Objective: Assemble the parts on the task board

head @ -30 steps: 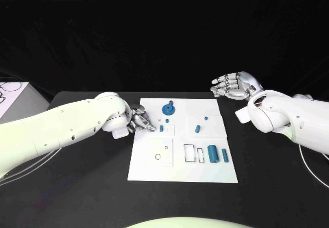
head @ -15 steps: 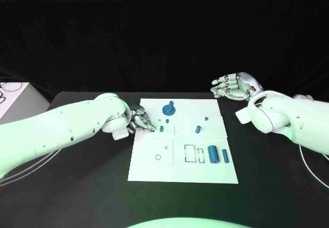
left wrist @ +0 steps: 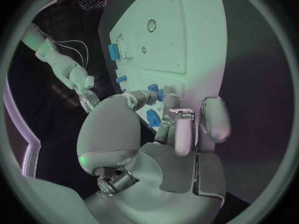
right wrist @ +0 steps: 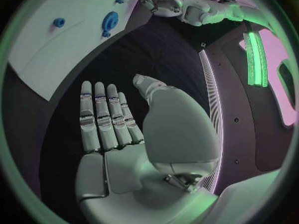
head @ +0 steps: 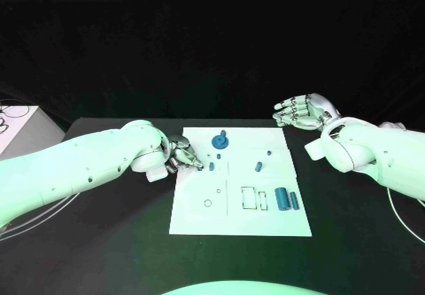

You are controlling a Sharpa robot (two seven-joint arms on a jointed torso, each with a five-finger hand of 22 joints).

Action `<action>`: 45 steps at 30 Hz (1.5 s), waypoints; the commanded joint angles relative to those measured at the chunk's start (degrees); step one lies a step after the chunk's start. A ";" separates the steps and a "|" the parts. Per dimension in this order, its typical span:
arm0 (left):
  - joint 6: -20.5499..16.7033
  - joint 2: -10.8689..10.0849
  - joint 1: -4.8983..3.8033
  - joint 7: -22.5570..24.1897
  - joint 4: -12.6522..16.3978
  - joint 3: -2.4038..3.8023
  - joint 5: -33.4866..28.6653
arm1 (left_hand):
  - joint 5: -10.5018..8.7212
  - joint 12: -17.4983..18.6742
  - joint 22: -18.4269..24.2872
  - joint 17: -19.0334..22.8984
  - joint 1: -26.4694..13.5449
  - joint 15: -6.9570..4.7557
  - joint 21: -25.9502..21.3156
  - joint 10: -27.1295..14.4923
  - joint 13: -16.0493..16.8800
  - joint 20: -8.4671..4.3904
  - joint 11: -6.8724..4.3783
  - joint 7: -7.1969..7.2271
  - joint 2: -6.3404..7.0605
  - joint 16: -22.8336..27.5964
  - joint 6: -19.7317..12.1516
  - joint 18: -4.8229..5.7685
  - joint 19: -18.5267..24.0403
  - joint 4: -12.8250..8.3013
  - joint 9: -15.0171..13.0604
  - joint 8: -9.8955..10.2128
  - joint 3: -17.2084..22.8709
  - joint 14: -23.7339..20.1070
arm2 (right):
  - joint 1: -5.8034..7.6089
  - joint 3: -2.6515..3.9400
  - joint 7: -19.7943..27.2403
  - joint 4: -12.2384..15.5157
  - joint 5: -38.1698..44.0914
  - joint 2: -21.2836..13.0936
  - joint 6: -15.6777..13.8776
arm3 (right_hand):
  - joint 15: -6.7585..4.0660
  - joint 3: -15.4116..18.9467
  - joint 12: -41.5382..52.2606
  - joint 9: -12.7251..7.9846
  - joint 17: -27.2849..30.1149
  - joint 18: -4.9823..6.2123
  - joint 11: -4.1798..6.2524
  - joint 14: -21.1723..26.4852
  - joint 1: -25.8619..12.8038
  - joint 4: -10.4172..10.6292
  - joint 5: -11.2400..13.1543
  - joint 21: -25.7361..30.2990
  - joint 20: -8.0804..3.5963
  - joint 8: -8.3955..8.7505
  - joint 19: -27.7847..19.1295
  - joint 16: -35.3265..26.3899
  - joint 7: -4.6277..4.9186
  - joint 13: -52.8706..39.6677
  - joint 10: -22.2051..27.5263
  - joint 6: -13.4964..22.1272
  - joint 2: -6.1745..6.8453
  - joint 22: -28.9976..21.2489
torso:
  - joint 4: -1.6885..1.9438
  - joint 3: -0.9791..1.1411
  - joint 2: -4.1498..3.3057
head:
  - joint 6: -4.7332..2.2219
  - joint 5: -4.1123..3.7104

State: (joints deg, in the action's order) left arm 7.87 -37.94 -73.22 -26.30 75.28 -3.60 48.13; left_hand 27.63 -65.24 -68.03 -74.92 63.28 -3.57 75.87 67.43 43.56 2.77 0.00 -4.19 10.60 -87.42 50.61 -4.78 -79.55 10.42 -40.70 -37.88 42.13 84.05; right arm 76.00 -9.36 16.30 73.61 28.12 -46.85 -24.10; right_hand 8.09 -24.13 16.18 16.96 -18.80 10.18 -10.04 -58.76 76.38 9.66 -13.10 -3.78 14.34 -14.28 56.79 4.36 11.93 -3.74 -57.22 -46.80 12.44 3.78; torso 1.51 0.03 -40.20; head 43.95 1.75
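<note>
Left robot hand [head: 183, 153] pinches a small blue part [left wrist: 152, 117] at task board [head: 239, 226] edge, right robot hand [head: 301, 110] spread w/ nothing; risk: part slips/tilts before seating, thin fingertip grip.

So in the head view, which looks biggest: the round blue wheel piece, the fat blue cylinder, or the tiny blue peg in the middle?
1. Round blue wheel piece and fat blue cylinder: too close to rank.
2. Tiny blue peg, clearly smallest.
</note>
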 commanded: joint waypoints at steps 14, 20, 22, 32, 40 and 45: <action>7.96 -0.80 -0.52 2.01 -1.16 1.29 -1.49 | 1.51 -1.63 0.28 -11.31 -0.81 -0.52 0.17 1.28 1.88 -0.50 -0.68 0.53 -0.09 -0.44 1.13 -0.25 0.02 -13.67 0.25 -0.06 12.64 4.82 | -0.14 0.03 0.46 -0.12 0.10 -0.01 0.41 | 0.01 -0.19 -0.24 -0.09 0.10 0.41 -0.24 -0.34 -0.44 0.10 -0.43 0.03 0.08 0.25 0.06 -0.18 2.02 0.08 -0.21 -0.28 -0.03 -0.06 | -0.07 -0.03 -0.08 | 0.13 0.10; 15.42 0.69 -1.00 3.13 -4.68 1.42 -1.79 | 2.70 -2.12 0.00 -11.69 -1.04 -0.71 0.39 1.43 2.50 -0.69 -0.87 0.72 0.00 -0.67 1.62 -0.21 0.04 -14.25 0.30 0.08 12.61 4.93 | -0.20 0.03 0.46 -0.16 0.10 0.06 0.45 | 0.01 -0.19 -0.24 -0.09 0.10 0.41 -0.24 -0.34 -0.44 0.10 -0.43 0.03 0.08 0.25 0.06 -0.18 2.02 0.08 -0.21 -0.28 -0.03 -0.06 | -0.07 0.01 -0.07 | 0.22 -0.07; 17.61 1.59 -1.31 3.40 -6.29 1.44 -1.12 | 3.17 -2.23 -0.16 -11.81 -1.12 -0.74 0.50 1.47 2.62 -0.74 -0.90 0.75 -0.02 -0.74 1.75 -0.18 0.01 -14.38 0.32 0.17 12.53 4.97 | -0.22 0.03 0.46 -0.20 0.10 0.11 0.44 | 0.01 -0.19 -0.24 -0.09 0.10 0.41 -0.24 -0.34 -0.44 0.10 -0.43 0.03 0.08 0.25 0.06 -0.18 2.02 0.08 -0.21 -0.28 -0.03 -0.06 | -0.08 0.00 -0.08 | 0.33 -0.13; 20.14 5.99 -2.37 2.32 -12.62 1.38 1.91 | 4.85 -3.06 -0.70 -12.17 -1.50 -0.86 0.92 2.16 3.85 -0.87 -1.01 0.87 -0.14 -0.95 2.27 -0.09 -0.12 -14.80 0.32 0.36 12.34 5.08 | -0.27 0.03 0.44 -0.29 0.10 0.42 0.45 | 0.01 -0.19 -0.24 -0.09 0.10 0.41 -0.24 -0.34 -0.44 0.10 -0.43 0.03 0.08 0.25 0.06 -0.18 2.02 0.08 -0.21 -0.28 -0.03 -0.06 | -0.07 0.07 -0.04 | 0.35 0.15; 15.95 7.31 -2.52 0.49 -12.82 1.30 3.73 | 6.76 -3.69 -1.24 -12.58 -2.14 -0.97 1.35 2.79 4.66 -0.99 -1.11 0.95 -0.29 -1.19 2.69 0.00 -0.35 -15.19 0.18 0.41 12.23 5.21 | -0.27 0.03 0.44 -0.25 0.10 0.46 0.42 | 0.01 -0.19 -0.24 -0.09 0.10 0.41 -0.24 -0.34 -0.44 0.10 -0.43 0.03 0.08 0.25 0.06 -0.18 2.02 0.08 -0.21 -0.28 -0.03 -0.06 | -0.03 0.05 -0.02 | 0.33 0.15; 15.95 7.70 -2.55 -0.32 -12.60 1.20 4.16 | 7.34 -4.04 -1.46 -12.72 -2.34 -1.01 1.51 3.13 5.20 -1.03 -1.16 1.00 -0.27 -1.28 2.84 0.04 -0.45 -15.37 0.10 0.38 12.19 5.26 | -0.27 0.03 0.44 -0.26 0.10 0.50 0.47 | 0.01 -0.19 -0.24 -0.09 0.10 0.41 -0.24 -0.34 -0.44 0.10 -0.43 0.03 0.08 0.25 0.06 -0.18 2.02 0.08 -0.21 -0.28 -0.03 -0.06 | 0.01 0.05 -0.02 | 0.53 0.18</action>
State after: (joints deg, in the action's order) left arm 24.32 -30.41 -75.71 -25.57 62.53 -2.40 50.94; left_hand 34.80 -69.05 -69.43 -74.92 61.34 -4.19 77.17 69.80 48.70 1.94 -0.72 -3.37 10.59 -88.47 53.08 -4.77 -79.95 8.91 -40.53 -37.10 40.63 83.85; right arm 75.74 -9.36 16.32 73.37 28.13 -46.40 -24.10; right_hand 8.09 -24.13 16.18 16.97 -18.76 10.18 -10.04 -58.76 76.38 9.66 -13.32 -3.78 14.34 -14.29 56.79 4.36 11.93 -3.74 -57.22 -46.80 12.44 3.79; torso 1.48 0.09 -40.23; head 44.34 1.88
